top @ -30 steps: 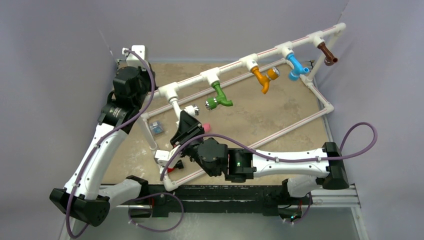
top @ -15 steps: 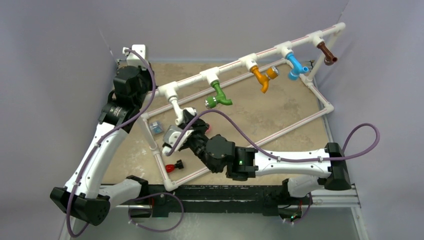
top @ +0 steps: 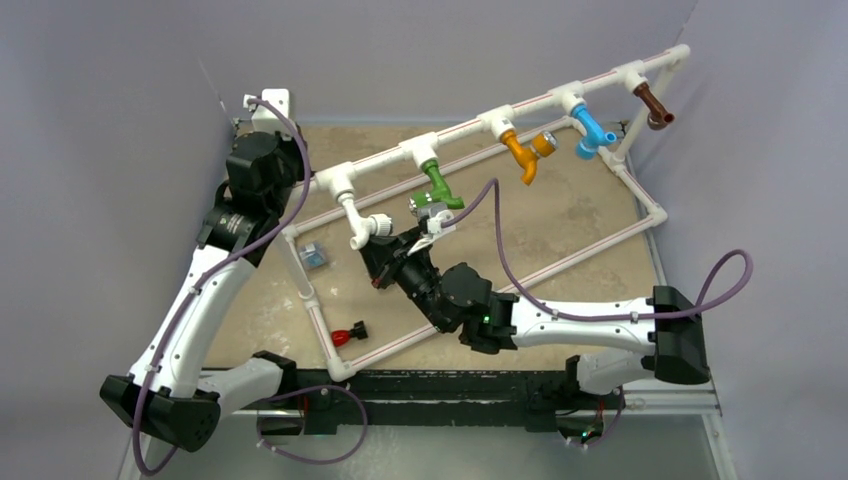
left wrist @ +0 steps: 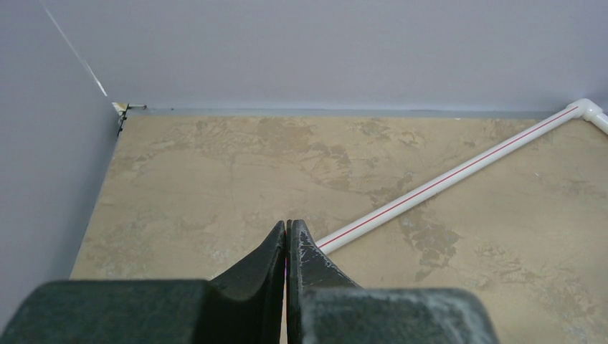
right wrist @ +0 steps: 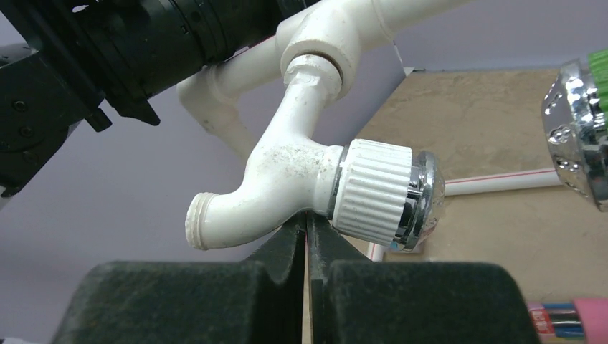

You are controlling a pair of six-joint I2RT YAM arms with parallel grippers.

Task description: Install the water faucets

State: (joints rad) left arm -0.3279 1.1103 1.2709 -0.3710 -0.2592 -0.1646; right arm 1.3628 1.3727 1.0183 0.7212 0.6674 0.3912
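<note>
Grey-lilac walls [top: 450,50] close in a mottled tan desk [top: 560,220], on which a white pipe frame [top: 640,205] stands with its upper rail running from near left to far right. Five faucets hang from that rail's fittings: a white faucet [right wrist: 287,179] at the left end, then a green faucet [top: 437,190], an orange faucet [top: 525,155], a blue faucet [top: 593,133] and a brown faucet [top: 655,107] at the far right.

In the right wrist view, the white faucet's spout curves down to the left, and its ribbed knob (capped in chrome) points right. The right end effector [right wrist: 307,223] has its two dark fingers pressed together with nothing between them. Their tips sit directly under the faucet body where the spout meets the knob; whether they touch it I cannot tell. The green faucet's chrome knob shows at the right edge of that view.

The left end effector [left wrist: 287,236] is drawn back near the left wall, its fingers also fully closed on nothing, above bare desk with a frame pipe [left wrist: 459,172] running off diagonally ahead.

On the desk lie a small red part [top: 347,334] just inside the frame's near corner and a small bluish box [top: 314,256] beside the frame's left upright.
</note>
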